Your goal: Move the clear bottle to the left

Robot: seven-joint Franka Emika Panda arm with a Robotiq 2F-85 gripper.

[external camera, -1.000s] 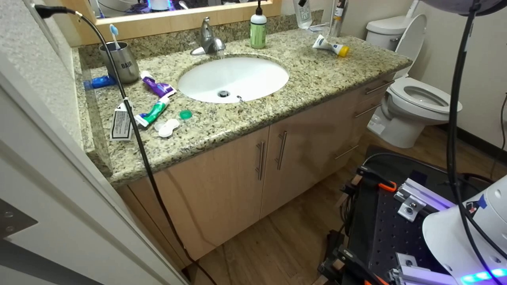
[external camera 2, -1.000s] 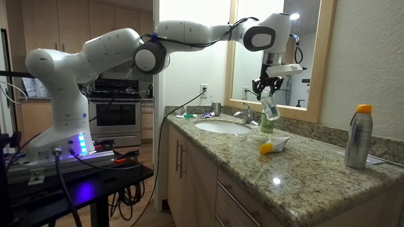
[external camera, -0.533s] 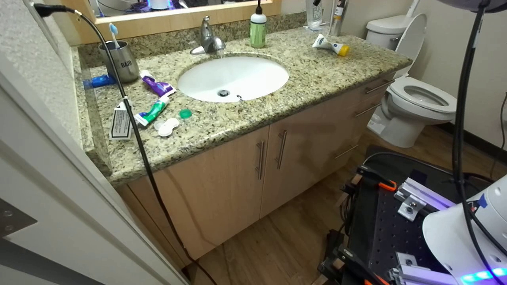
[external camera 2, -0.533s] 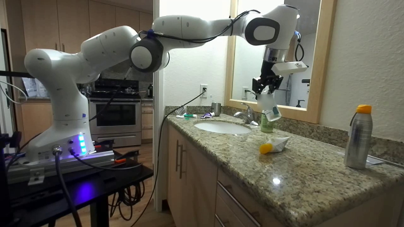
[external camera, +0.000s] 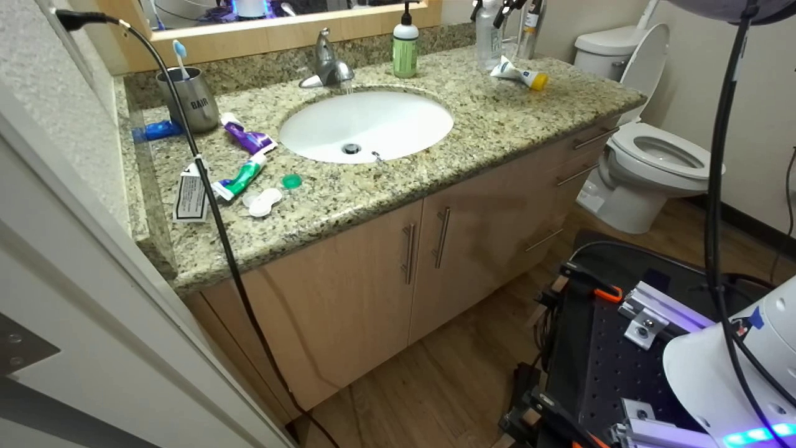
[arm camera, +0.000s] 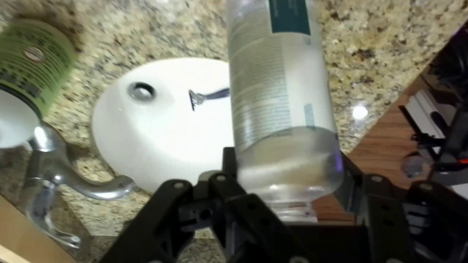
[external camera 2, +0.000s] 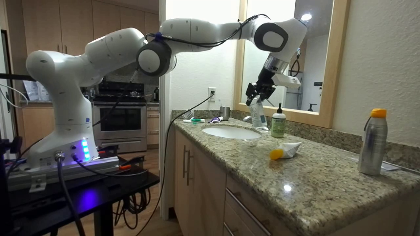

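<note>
The clear bottle (external camera 2: 258,115) hangs slightly tilted from my gripper (external camera 2: 259,95), in front of the faucet (external camera 2: 256,122) in that exterior view. The bottle also shows in an exterior view (external camera: 489,40), right of the green soap bottle (external camera: 405,51). In the wrist view the bottle (arm camera: 279,87) stretches away from the gripper (arm camera: 287,166), with a finger on each side of its narrowing shoulder. The gripper is shut on it. The bottle appears held above the counter; its base is out of the wrist view.
The sink (external camera: 367,124) holds a razor (arm camera: 208,96). A white tube with a yellow cap (external camera 2: 285,151) lies on the counter. A silver bottle (external camera 2: 373,142) stands farther along. Toothpaste tubes (external camera: 247,134) and a metal cup (external camera: 196,102) are at the far end. A mirror (external camera 2: 315,65) is behind.
The gripper and bottle have moved toward the sink and faucet, and the wrist has tilted. The green soap bottle, partly covered before, now shows fully in an exterior view.
</note>
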